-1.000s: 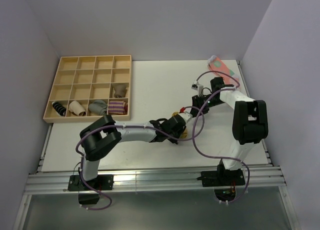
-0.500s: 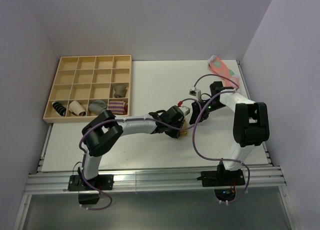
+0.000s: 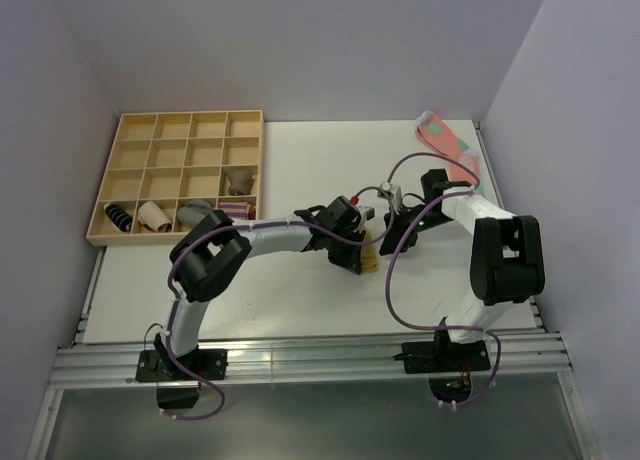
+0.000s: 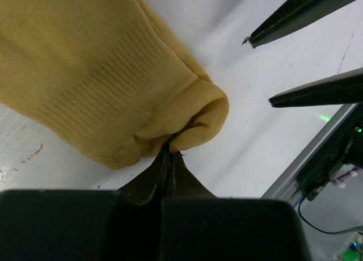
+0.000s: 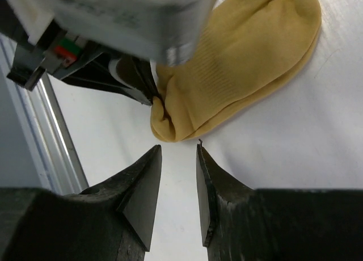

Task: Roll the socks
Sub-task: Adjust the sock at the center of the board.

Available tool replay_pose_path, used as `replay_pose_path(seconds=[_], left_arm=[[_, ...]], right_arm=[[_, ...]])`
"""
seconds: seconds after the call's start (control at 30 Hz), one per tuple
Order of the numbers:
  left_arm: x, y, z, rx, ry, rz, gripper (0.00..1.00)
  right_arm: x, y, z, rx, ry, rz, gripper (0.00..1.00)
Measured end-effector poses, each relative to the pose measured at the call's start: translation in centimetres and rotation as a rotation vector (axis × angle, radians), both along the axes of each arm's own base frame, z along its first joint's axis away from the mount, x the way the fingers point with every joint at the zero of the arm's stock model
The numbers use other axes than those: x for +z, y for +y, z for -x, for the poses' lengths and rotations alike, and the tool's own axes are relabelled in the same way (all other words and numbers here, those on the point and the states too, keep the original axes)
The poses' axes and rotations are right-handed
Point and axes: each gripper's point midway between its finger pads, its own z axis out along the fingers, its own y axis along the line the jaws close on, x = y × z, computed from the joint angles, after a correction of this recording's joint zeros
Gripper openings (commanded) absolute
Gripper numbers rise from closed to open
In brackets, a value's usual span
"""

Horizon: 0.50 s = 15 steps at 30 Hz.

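Left gripper (image 4: 168,161) pinches tight on the folded, ribbed cuff of the mustard knit socks (image 4: 96,62), which lie soft and rumpled mid-way across the smooth white table (image 3: 290,170). Right gripper (image 5: 177,152), black wedge jaws narrowly apart, grips nothing and hovers just beside that rounded fold.

The socks (image 4: 85,68) are laid on the desk (image 3: 300,170) near its middle. Their folded end is pinched by the left gripper (image 4: 167,159), brought in from the left. The right gripper (image 5: 178,153) is held just right of that end, apart from it. A compartment tray (image 3: 104,185) is set at the far left, with rolled bundles (image 3: 195,215) in its near row, seemingly four. Other socks (image 3: 445,140) are laid at the far right corner.
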Motion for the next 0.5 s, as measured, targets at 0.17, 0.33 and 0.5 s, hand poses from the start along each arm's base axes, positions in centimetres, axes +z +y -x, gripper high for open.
replay_pose_path(seconds=[0.17, 0.33, 0.5], left_arm=[[-0.1, 0.0, -0.1, 0.0, 0.065, 0.018, 0.0], [-0.2, 0.1, -0.1, -0.003, 0.111, 0.027, 0.0], [-0.2, 0.3, 0.0, -0.009, 0.142, 0.031, 0.0]], right_arm=[[-0.1, -0.4, 0.1, 0.028, -0.072, 0.041, 0.4], [-0.1, -0.8, 1.2, 0.067, -0.201, 0.121, 0.43], [-0.5, -0.8, 1.8, 0.098, -0.339, 0.209, 0.43]])
